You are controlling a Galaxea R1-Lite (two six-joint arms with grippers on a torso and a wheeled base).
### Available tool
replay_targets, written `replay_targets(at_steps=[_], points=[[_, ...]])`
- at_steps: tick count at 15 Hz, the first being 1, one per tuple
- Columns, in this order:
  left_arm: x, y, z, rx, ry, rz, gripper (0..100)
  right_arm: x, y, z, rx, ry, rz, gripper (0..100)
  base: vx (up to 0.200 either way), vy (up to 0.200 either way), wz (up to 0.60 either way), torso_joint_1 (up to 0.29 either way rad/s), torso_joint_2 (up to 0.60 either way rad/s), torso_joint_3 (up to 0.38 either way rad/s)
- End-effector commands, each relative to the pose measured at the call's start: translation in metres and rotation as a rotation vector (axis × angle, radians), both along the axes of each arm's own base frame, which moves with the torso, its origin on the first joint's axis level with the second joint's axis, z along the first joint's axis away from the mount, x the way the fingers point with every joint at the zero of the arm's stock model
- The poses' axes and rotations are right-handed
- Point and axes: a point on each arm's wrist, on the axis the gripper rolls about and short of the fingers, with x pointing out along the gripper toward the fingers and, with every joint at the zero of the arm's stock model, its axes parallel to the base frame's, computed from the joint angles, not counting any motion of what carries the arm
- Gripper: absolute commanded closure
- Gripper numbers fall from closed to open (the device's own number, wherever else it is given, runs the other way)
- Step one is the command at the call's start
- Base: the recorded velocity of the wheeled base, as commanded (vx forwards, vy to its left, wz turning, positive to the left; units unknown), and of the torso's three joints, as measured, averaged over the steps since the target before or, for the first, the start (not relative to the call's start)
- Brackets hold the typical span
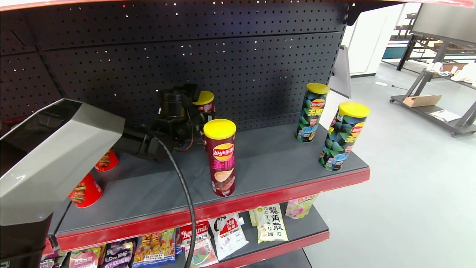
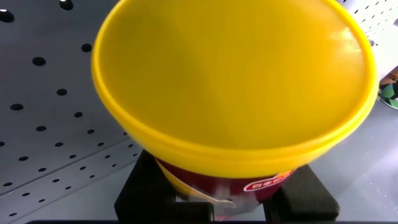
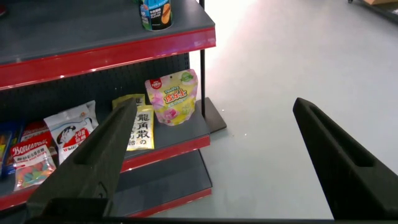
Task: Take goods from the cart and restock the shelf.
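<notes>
At the far side of the upper shelf (image 1: pixel 275 160), against the pegboard (image 1: pixel 260 67), our left gripper (image 2: pixel 227 202) pinches a maroon chip can (image 2: pixel 236 81) upright, behind its near twin (image 1: pixel 221 158), likely to fill that row. Our right gripper (image 3: pixel 214 109) hangs spread and empty beside the lower shelves (image 3: pixel 180 147), clear of the work.

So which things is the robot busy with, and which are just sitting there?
On the job: left tool, held can, shelf.
Just sitting: front can, green cans, red cups, snack bags below, open right tool.
</notes>
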Motion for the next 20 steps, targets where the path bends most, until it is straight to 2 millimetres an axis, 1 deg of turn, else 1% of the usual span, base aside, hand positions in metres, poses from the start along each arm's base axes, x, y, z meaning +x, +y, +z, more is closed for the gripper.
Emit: replay_targets(at_steps=[1, 7, 8, 11, 14, 16, 20], points=[[-0.001, -0.001, -0.002, 0.009, 0.009, -0.006, 100, 0.0, 0.0, 0.0, 0.0, 0.002, 0.0, 0, 0.0, 0.0, 0.0, 0.0, 0.0, 0.0], [-0.003, 0.0, -0.003, 0.036, 0.01, -0.009, 100, 0.0, 0.0, 0.0, 0.0, 0.002, 0.0, 0, 0.0, 0.0, 0.0, 0.0, 0.0, 0.0], [-0.003, -0.001, -0.004, 0.038, 0.013, -0.01, 0, 0.0, 0.0, 0.0, 0.0, 0.002, 0.0, 0, 0.0, 0.0, 0.0, 0.0, 0.0, 0.0], [-0.006, -0.001, 0.002, 0.034, 0.012, -0.017, 0, 0.0, 0.0, 0.0, 0.0, 0.002, 0.0, 0, 0.0, 0.0, 0.0, 0.0, 0.0, 0.0], [-0.011, 0.001, 0.01, 0.04, 0.052, -0.03, 0, 0.0, 0.0, 0.0, 0.0, 0.002, 0.0, 0, 0.0, 0.0, 0.0, 0.0, 0.0, 0.0], [-0.015, 0.002, 0.011, 0.041, 0.055, -0.032, 0, 0.0, 0.0, 0.0, 0.0, 0.002, 0.0, 0, 0.0, 0.0, 0.0, 0.0, 0.0, 0.0], [-0.029, 0.013, 0.013, 0.052, 0.085, -0.02, 0, 0.0, 0.0, 0.0, 0.0, 0.002, 0.0, 0, 0.0, 0.0, 0.0, 0.0, 0.0, 0.0]])
